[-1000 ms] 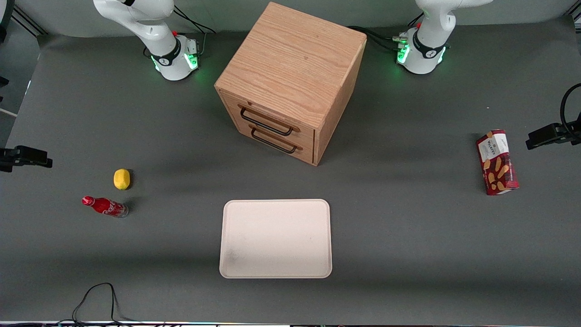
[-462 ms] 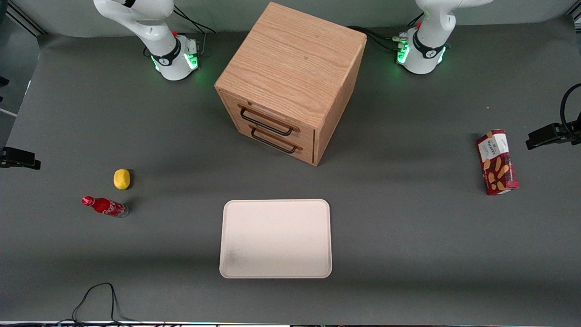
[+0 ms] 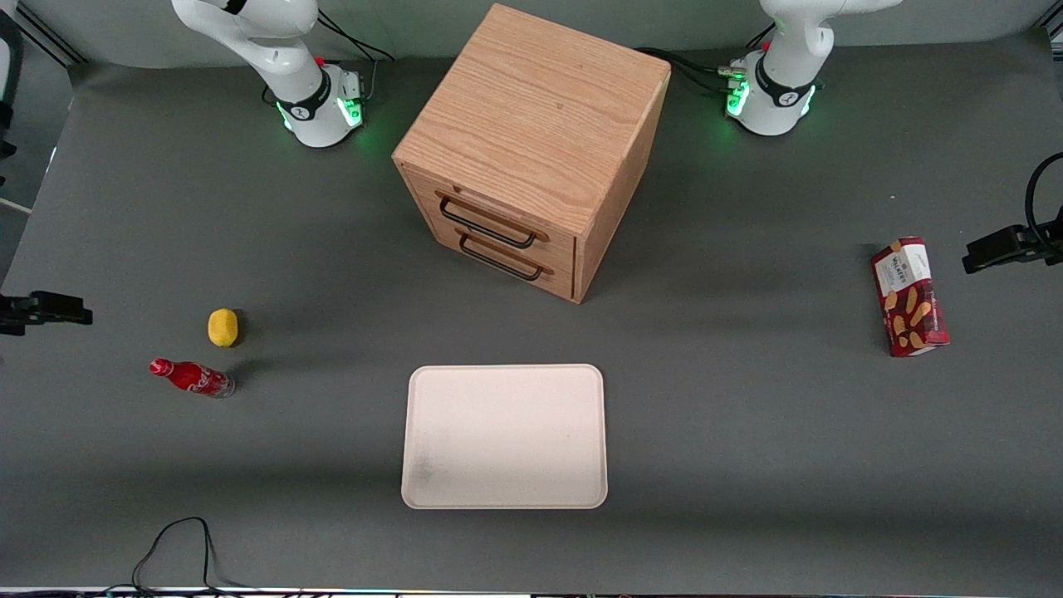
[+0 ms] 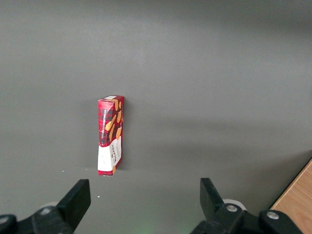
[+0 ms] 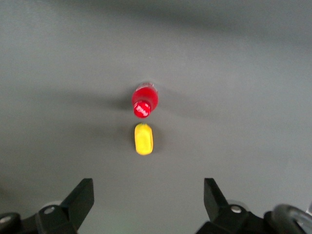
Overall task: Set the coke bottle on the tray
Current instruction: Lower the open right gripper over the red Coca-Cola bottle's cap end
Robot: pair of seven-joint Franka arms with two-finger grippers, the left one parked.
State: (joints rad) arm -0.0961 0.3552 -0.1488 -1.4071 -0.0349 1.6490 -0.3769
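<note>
The coke bottle [image 3: 192, 378], slim and red with a red cap, stands on the grey table toward the working arm's end. In the right wrist view I look down on the coke bottle [image 5: 144, 101] cap-first. The cream-white tray [image 3: 504, 435] lies flat in front of the drawer cabinet, nearer the front camera, with nothing on it. My right gripper [image 5: 148, 187] hangs high above the table, open wide, with nothing between its fingers [image 5: 80, 197]. Only a dark tip of the gripper [image 3: 43, 308] shows at the front view's edge, apart from the bottle.
A yellow lemon [image 3: 222, 326] sits beside the bottle, slightly farther from the front camera; lemon [image 5: 143, 139]. A wooden two-drawer cabinet [image 3: 531, 149] stands mid-table. A red biscuit box [image 3: 909, 296] lies toward the parked arm's end. A black cable [image 3: 178, 544] loops at the front edge.
The gripper's dark tip at the front view's edge has shifted slightly, a little nearer the front camera. Bottle, lemon and tray have not moved.
</note>
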